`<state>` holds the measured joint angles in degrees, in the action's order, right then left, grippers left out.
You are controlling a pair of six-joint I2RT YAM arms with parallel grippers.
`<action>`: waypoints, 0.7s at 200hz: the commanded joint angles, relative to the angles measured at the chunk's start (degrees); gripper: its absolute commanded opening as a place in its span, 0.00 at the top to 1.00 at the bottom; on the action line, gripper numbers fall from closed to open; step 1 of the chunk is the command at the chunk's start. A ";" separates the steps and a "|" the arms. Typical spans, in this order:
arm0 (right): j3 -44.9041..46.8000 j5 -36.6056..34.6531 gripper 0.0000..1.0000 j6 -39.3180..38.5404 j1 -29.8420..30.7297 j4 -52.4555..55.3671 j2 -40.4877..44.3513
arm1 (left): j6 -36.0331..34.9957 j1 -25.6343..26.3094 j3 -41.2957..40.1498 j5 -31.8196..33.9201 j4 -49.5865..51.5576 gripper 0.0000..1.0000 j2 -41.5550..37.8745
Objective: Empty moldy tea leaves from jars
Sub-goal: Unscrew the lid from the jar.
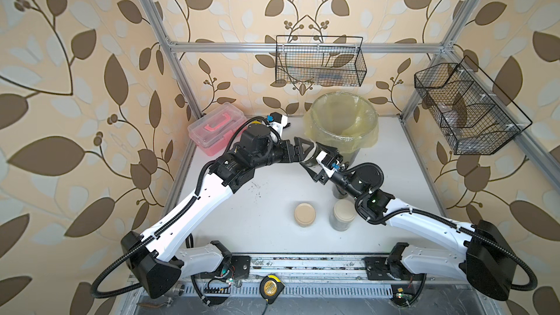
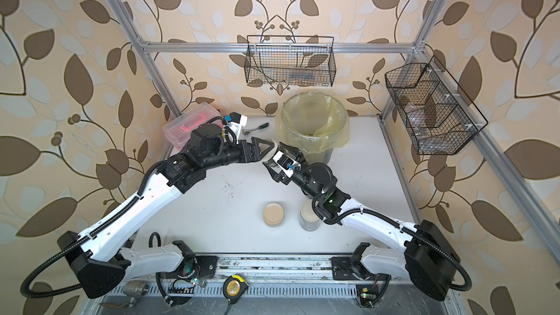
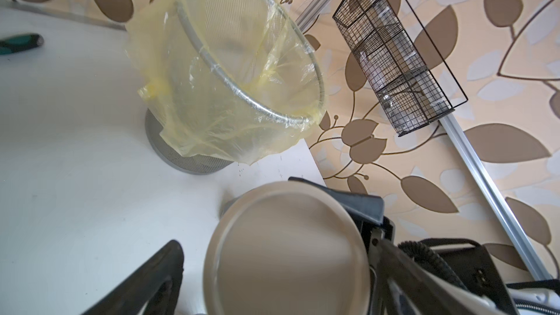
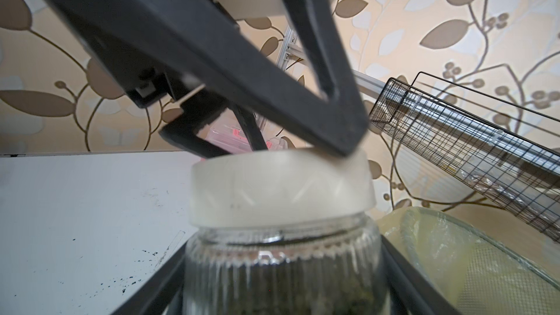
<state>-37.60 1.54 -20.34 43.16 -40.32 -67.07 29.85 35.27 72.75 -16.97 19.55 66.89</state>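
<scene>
The right gripper [image 1: 318,161] clasped the jar [image 4: 281,268] just beside the bin [image 1: 345,122], with the tea leaves [image 4: 272,296] inside under a lid [image 3: 288,253] that sat slightly tilted. The left gripper [image 1: 306,152] stood spread wide around that lid (one finger touching its rim, nothing held). It probably needed to centre itself, close evenly across the lid and lift straight off, with the jar held tilted.

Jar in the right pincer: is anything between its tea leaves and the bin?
Only its own lid, which is still on the jar and closes the mouth. The bin stands right beside it, and nothing else shows between them.
</scene>
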 commanded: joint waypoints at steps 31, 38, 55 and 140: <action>2.58 6.33 0.65 3.46 -3.02 -1.81 7.42 | -37.62 0.18 -2.81 -2.89 2.95 0.01 -10.66; 2.74 7.15 0.65 3.38 -3.37 -1.02 7.94 | -41.90 0.20 -3.98 -5.00 2.62 0.01 -11.43; 3.04 8.77 0.65 3.01 -3.68 0.59 9.32 | -48.90 0.15 -5.72 -10.00 1.51 0.01 -12.00; 1.97 18.53 0.66 0.14 -1.64 4.11 10.07 | -52.20 0.21 -1.91 -18.81 -0.72 0.01 -2.31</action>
<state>-35.09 16.78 -17.74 40.42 -35.11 -57.39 -19.99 35.27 68.01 -31.51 22.02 64.45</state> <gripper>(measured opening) 0.794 0.988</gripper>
